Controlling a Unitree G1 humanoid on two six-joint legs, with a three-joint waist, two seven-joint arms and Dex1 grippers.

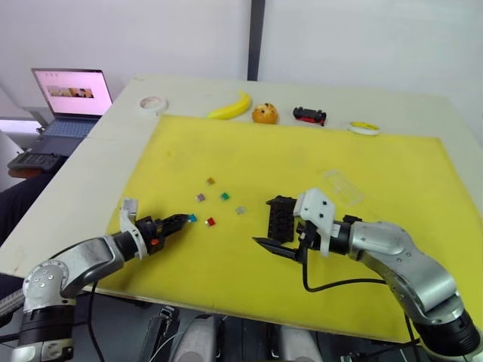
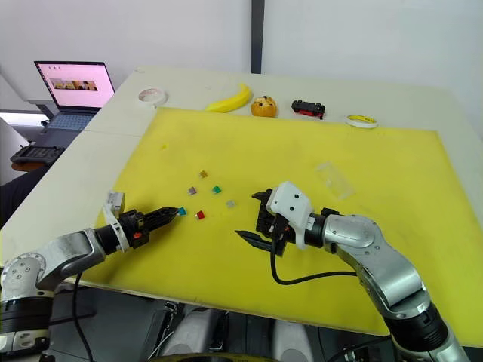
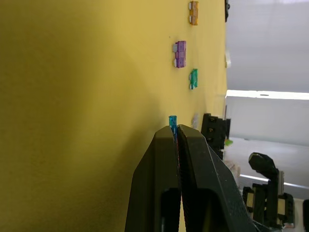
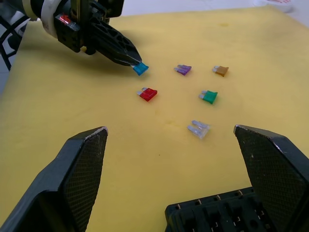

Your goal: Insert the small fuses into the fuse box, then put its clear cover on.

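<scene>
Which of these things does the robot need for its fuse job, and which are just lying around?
For the job:
- blue fuse, pinched in the left pincer
- red fuse, green fuse, purple fuse, brown fuse, grey fuse
- fuse box
- clear cover

Just lying about:
- banana
- toy car
- tape roll
- laptop

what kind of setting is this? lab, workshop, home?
Probably a lab or test bench: a yellow mat covers a pale table, with loose props along its far edge, a banana, a toy car and tape rolls, and a laptop beside it.
</scene>
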